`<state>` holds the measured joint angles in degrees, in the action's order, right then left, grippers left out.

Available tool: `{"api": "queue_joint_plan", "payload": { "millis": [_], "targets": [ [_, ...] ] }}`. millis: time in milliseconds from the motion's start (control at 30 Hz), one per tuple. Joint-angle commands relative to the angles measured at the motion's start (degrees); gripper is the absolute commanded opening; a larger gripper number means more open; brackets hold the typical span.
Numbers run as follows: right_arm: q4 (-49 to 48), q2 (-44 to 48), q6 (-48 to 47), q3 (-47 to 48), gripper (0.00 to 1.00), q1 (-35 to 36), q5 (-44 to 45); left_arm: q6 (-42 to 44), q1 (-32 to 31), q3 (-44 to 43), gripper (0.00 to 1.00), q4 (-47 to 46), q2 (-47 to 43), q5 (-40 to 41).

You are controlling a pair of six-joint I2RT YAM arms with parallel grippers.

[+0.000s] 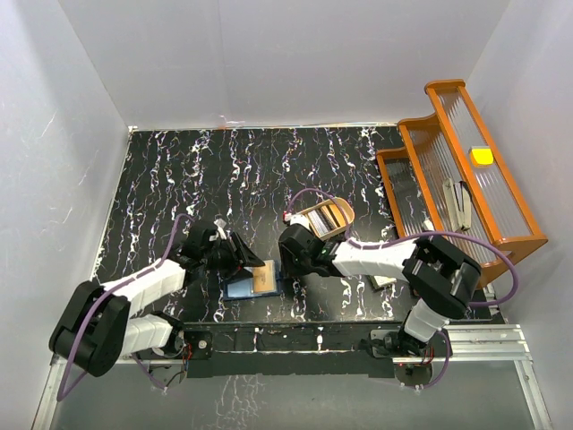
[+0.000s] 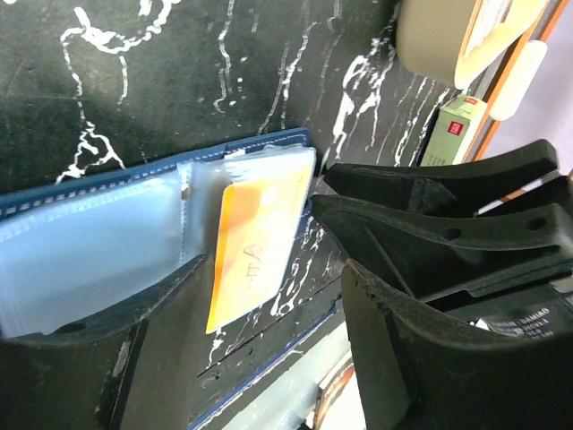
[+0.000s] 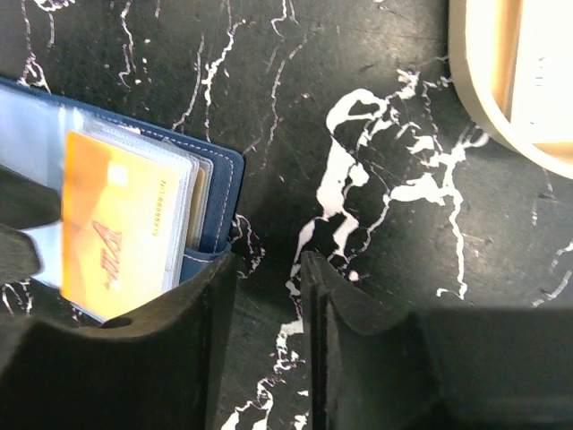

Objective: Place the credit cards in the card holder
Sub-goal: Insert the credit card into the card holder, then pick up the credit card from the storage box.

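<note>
White walls (image 1: 269,54) box in a black tabletop (image 1: 179,179) veined with white, and an orange rack (image 1: 519,240) stands at its far right. By the near edge, around the middle, we see the navy card holder (image 1: 237,289) lying open, an orange credit card (image 3: 121,224) at its clear sleeves. We cannot tell how far in the card sits. Our left gripper (image 1: 246,260) spreads its fingers over the holder, gripping nothing. Our right gripper (image 3: 269,260) sits just right of it, fingers slightly parted and empty. A tan tray (image 1: 347,215) lies beyond.
</note>
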<state>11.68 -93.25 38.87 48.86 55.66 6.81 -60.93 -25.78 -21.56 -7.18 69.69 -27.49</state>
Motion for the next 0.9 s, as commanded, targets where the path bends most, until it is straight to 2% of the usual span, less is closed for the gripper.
{"api": "queue_joint_plan", "payload": {
  "millis": [0, 100, 333, 367, 400, 433, 733, 867],
  "targets": [
    [3.4, 3.4, -3.1, -0.7, 0.36, 0.4, 3.9, 6.1, -0.5, -4.8, 0.58, 8.3, -5.8, 3.6],
    [5.2, 6.1, -5.0, 0.2, 0.41, 0.1, 5.5, 8.1, -0.4, -6.2, 0.6, 11.0, -9.7, 5.6],
    [12.8, 9.8, -9.5, 6.4, 0.51, -3.3, 11.8, 15.9, -0.4, -15.6, 0.68, 23.0, -14.6, 10.8],
    [13.3, 10.1, -10.4, 7.2, 0.53, -3.9, 12.5, 16.6, -0.4, -16.5, 0.78, 24.0, -14.9, 11.0],
    [14.0, 10.1, -11.3, 8.4, 0.54, -4.8, 13.7, 17.2, -0.4, -17.3, 0.95, 24.7, -15.5, 11.1],
    [14.8, 10.0, -12.5, 9.5, 0.55, -5.5, 14.9, 17.7, -0.4, -17.9, 0.98, 25.1, -15.9, 11.1],
    [15.8, 3.2, -21.5, 18.2, 0.6, -15.2, 16.3, 24.0, -0.4, -23.5, 0.99, 32.4, -17.9, 13.3],
    [15.5, -0.5, -22.3, 20.9, 0.67, -18.9, 14.3, 25.2, -0.4, -23.3, 0.99, 35.1, -19.7, 16.4]
  ]
}}
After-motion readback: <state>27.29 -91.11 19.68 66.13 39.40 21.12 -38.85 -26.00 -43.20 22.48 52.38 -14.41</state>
